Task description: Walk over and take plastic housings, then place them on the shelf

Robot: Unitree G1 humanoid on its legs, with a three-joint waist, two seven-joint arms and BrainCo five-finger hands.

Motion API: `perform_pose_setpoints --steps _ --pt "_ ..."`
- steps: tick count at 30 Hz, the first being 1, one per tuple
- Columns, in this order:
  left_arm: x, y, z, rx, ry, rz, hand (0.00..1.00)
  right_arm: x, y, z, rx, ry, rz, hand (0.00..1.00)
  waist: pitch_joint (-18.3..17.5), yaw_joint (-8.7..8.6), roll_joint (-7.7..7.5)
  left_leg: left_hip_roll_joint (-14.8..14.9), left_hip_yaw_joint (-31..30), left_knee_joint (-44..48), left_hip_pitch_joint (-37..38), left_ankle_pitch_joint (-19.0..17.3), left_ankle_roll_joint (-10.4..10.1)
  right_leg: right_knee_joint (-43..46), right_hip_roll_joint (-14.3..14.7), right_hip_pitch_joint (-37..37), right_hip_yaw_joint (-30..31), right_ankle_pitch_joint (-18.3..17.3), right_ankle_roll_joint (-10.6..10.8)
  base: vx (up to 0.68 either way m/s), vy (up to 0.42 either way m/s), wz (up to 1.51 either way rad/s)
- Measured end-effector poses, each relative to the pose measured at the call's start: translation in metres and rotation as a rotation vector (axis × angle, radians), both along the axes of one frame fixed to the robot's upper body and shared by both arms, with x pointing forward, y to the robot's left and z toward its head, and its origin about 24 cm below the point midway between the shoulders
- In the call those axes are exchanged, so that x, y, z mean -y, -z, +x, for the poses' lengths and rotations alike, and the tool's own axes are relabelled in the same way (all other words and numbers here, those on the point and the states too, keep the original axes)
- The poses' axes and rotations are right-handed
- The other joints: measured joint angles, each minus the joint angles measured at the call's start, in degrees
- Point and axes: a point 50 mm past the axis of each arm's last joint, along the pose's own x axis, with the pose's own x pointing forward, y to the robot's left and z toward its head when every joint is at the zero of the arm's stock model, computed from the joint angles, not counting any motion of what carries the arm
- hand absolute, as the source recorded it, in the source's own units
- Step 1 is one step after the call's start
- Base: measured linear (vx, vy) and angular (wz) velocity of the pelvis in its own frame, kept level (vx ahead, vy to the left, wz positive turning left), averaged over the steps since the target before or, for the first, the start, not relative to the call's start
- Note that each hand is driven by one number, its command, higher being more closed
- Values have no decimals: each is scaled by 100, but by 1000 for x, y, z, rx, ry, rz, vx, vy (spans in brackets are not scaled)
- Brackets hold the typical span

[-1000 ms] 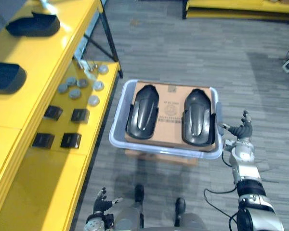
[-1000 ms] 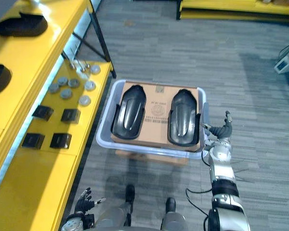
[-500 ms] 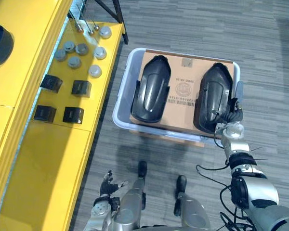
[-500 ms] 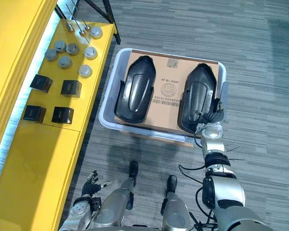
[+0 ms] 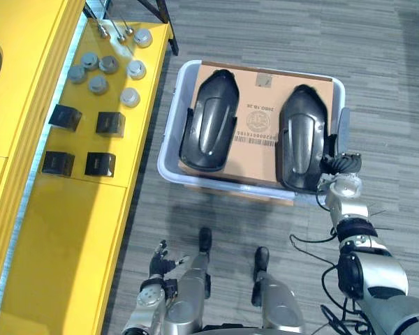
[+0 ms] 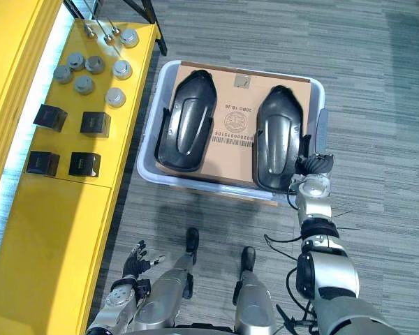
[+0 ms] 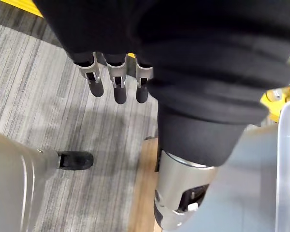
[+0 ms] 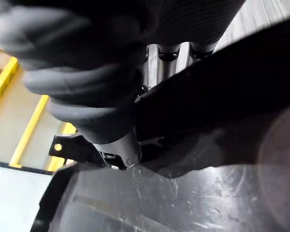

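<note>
Left eye view: blocks (image 5: 110, 123) and discs (image 5: 98, 84) crowd the shelf (image 5: 70, 230).

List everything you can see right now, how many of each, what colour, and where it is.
plastic housings: two, black, side by side on the cardboard sheet, the other to its right
cardboard sheet: one, brown, lying in the bin
bin: one, pale grey, on the floor beside the shelf
shelf: one, yellow, on the robot's left
round discs: seven, silver-grey, far end of the shelf
small blocks: four, black, on the shelf nearer than the discs
floor: grey carpet
right hand: at the right housing's near right edge
left hand: low by the shelf, open, empty
</note>
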Motion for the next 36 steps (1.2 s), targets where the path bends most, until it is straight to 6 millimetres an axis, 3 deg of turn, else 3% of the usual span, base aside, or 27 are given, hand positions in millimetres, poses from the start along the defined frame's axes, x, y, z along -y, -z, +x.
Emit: perform_pose_setpoints --steps 2,5,8,11,17,23,29,36 --pt "0 -2 2 12 2 -2 0 -1 3 -9 11 -1 -15 100 -30 -7 -10 11 0 -6 53 -1 0 5 6 53 2 1 2 -68 6 -1" --pt "0 -9 2 42 -2 -8 0 -5 10 -26 31 -1 -18 100 -344 -27 -103 21 6 -23 54 -2 0 1 12 49 22 5 9 -33 3 -2" --pt "3 -31 10 159 -5 -33 0 -8 9 -41 73 12 -35 100 -710 -72 -231 24 7 -23 56 -6 1 -13 14 52 39 5 10 -5 -2 -2" --pt "8 -62 23 309 -4 -72 0 -14 1 -49 126 32 -61 100 -903 -110 -310 39 25 -18 156 -12 3 -23 9 131 90 9 4 -16 -6 -6" --pt "32 -137 38 658 -21 -201 0 -34 -15 -68 209 57 -172 100 -1228 -156 -288 34 40 -29 246 -26 -1 -29 18 216 73 8 5 0 0 0" --pt "63 -182 46 835 43 -289 0 -68 -33 -68 269 -45 -321 100 -1500 -194 -268 28 68 -24 351 -16 11 -53 20 332 40 12 4 0 0 0" --pt "88 -196 55 856 123 -321 0 -109 -43 -68 334 -169 -352 100 -1701 -211 -256 33 114 -29 396 -16 10 -101 21 355 53 50 3 -28 -4 -2" --pt "111 -184 66 768 208 -220 0 -144 -45 -78 373 -290 -320 100 -1821 -277 -258 31 145 -30 436 -14 9 -123 19 395 88 86 -4 -13 -4 -2"
